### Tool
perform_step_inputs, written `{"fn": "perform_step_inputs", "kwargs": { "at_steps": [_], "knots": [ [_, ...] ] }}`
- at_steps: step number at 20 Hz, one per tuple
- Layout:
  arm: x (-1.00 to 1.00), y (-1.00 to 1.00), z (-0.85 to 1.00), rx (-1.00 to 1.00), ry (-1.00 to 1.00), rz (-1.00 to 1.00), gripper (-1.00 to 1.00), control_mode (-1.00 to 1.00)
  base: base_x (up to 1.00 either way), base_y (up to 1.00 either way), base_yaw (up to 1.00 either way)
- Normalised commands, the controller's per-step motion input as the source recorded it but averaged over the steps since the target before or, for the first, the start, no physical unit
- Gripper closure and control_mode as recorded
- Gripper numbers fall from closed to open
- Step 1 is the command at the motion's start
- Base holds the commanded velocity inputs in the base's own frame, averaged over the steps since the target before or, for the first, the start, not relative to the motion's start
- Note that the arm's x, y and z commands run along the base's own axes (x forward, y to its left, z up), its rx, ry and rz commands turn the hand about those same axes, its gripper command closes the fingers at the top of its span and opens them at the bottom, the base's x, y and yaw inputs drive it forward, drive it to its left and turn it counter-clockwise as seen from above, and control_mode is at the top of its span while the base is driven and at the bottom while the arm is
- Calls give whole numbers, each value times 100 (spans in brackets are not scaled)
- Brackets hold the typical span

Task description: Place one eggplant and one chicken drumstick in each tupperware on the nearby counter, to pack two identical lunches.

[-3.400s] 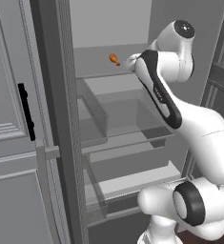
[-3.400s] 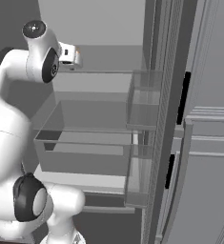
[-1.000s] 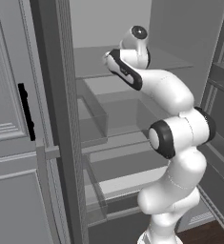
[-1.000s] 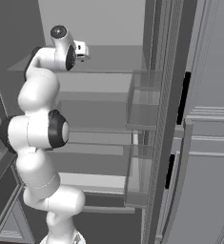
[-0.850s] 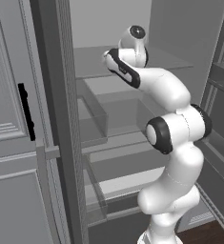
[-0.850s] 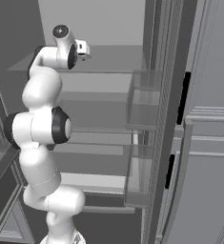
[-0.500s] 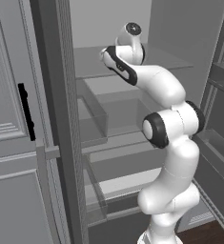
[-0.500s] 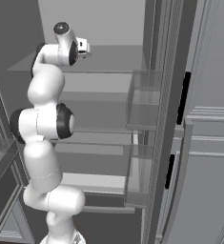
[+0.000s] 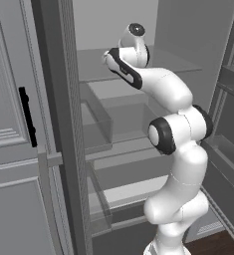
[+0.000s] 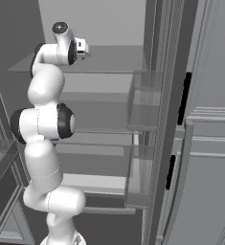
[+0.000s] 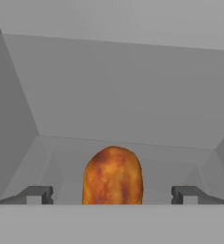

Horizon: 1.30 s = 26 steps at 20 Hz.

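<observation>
Your claw [image 11: 112, 194] stands spread around the drumstick [image 11: 113, 175]. It looks light, rounded and slick; pinch across the thick meaty middle.

- The arm [image 9: 175, 149] stands tall on its base, stacked almost straight up through the dark elbow joint.
- From the top joint the forearm bends over and reaches forward at upper-shelf height.
- The gripper [image 11: 112, 194] points forward and down, along the hand camera's line.
- Its jaws stand wide apart, one fingertip [image 11: 36, 194] far to each side, gripping nothing.
- In the right base view the hand [image 10: 80, 48] juts out just past the wrist.
</observation>
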Motion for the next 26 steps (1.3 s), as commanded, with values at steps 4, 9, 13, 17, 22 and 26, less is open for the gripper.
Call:
{"fn": "perform_step_inputs", "kwargs": {
  "at_steps": [4,9,13,17,22,26],
  "knots": [
    [0,0,0,0,0,0,-100,-100,0,0,0],
    [0,0,0,0,0,0,100,-100,0,0,0],
    [0,0,0,0,0,0,100,-100,0,0,0],
    [-5,0,0,0,0,0,100,-100,0,0,0],
    [-94,-10,0,1,-3,-3,100,-100,0,0,0],
    [-100,-31,-4,5,-4,-8,100,-100,0,0,0]
  ]
}}
